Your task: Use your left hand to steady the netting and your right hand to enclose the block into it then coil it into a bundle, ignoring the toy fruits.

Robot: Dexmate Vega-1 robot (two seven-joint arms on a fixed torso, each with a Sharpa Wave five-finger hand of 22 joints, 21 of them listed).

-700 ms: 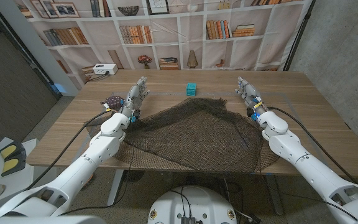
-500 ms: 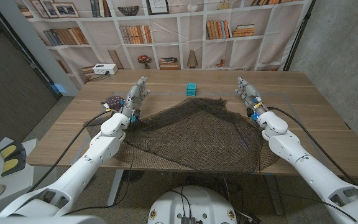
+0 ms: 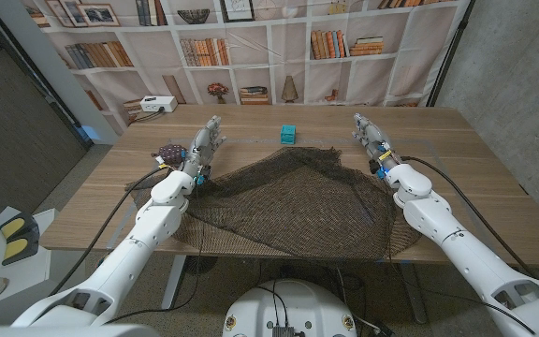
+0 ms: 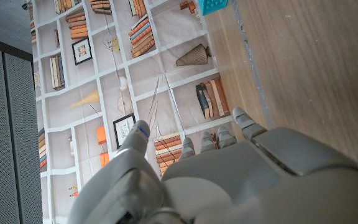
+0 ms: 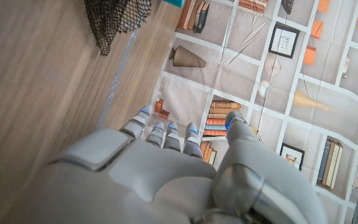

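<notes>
Left hand (image 3: 204, 144) and right hand (image 3: 371, 137) both stood with fingers extended and apart, gripping nothing. One dark netting (image 3: 298, 201) lay spread between them over the table (image 3: 457, 154) (draping off the near edge). One teal block (image 3: 289, 134) sat just beyond it. One dark toy fruit (image 3: 168, 151) lay beside the left hand.

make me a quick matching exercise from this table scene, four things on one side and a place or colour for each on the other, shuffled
Things:
1. block
2. netting
3. toy fruit
4. right hand

Descriptions:
A. dark mesh spread over the table's middle
B. teal, beyond the netting's far edge
C. empty, by the netting's right corner
D. dark and round, beside the left hand

Pairs: 1-B, 2-A, 3-D, 4-C
</notes>
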